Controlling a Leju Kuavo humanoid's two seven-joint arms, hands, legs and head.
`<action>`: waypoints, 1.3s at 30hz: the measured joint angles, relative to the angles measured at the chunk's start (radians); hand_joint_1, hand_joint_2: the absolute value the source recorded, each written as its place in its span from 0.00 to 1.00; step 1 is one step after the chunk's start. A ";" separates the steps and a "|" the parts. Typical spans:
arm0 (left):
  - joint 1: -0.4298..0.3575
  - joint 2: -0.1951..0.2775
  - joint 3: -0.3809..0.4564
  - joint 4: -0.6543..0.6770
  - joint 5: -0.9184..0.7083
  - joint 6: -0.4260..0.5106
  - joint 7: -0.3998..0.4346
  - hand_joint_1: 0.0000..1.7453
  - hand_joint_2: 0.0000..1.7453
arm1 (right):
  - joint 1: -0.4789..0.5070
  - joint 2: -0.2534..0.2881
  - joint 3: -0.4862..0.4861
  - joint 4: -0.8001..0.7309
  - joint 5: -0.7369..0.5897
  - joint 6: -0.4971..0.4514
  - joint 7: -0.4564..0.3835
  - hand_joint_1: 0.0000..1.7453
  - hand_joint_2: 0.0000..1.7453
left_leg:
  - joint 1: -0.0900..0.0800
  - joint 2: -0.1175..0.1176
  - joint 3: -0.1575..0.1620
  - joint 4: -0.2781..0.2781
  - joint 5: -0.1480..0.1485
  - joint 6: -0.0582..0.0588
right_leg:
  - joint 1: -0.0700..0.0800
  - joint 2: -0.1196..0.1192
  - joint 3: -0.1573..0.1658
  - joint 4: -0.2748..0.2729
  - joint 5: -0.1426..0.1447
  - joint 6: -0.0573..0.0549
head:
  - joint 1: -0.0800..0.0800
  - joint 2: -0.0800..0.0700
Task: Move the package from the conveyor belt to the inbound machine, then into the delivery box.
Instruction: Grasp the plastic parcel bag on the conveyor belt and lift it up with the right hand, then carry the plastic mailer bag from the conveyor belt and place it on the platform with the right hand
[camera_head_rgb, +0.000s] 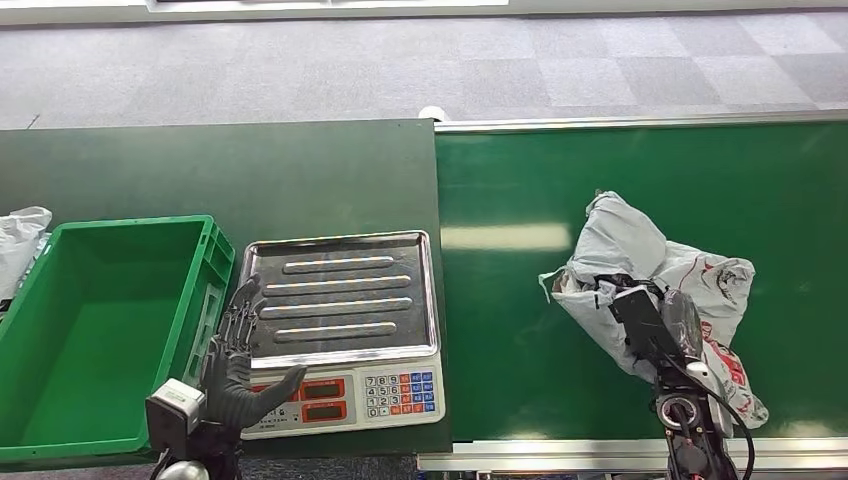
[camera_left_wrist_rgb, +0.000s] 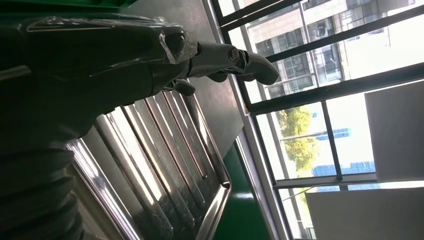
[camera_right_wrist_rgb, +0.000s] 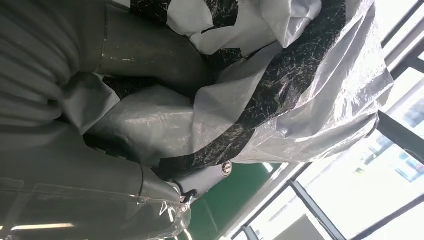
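Note:
The package (camera_head_rgb: 640, 250), a crumpled grey-white plastic bag with red print, is held up over the green conveyor belt (camera_head_rgb: 510, 320) at the right. My right hand (camera_head_rgb: 648, 318) is on its near side and grips it. In the right wrist view the thumb and a finger (camera_right_wrist_rgb: 205, 177) close around the bag's plastic (camera_right_wrist_rgb: 280, 85). The inbound machine, a scale with a ribbed steel tray (camera_head_rgb: 340, 295), stands left of the belt. My left hand (camera_head_rgb: 235, 360) hovers open at the tray's near left corner, fingers spread (camera_left_wrist_rgb: 225, 57) over the tray (camera_left_wrist_rgb: 165, 165). The green delivery box (camera_head_rgb: 100, 330) is at the far left.
The scale's keypad and red displays (camera_head_rgb: 400, 392) face me at the table's front edge. Another white bag (camera_head_rgb: 20, 245) lies beyond the box's left rim. The dark green table (camera_head_rgb: 200, 170) extends behind the box and scale. Grey carpet lies beyond.

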 joint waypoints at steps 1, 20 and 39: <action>0.000 0.000 0.001 0.000 0.003 0.002 -0.005 0.00 1.00 | 0.009 0.004 -0.005 -0.021 -0.007 -0.008 -0.012 1.00 1.00 | 0.000 0.000 0.000 0.000 0.000 0.000 | 0.000 0.000 0.000 0.000 0.000 0.000 | 0.000 0.000; -0.044 0.005 0.015 0.007 0.112 0.122 -0.123 0.00 1.00 | -0.184 0.003 0.390 -0.418 0.313 -0.125 -0.139 1.00 1.00 | 0.000 0.004 0.001 0.000 0.003 0.000 | 0.000 0.002 0.001 0.001 0.002 -0.001 | 0.000 0.000; -0.083 0.032 0.005 0.032 0.141 0.127 -0.122 0.00 1.00 | -0.581 0.124 0.957 0.018 0.361 -0.026 -0.193 1.00 1.00 | 0.001 0.003 0.000 0.000 0.003 0.000 | 0.001 0.001 -0.001 0.001 0.002 -0.001 | 0.000 0.000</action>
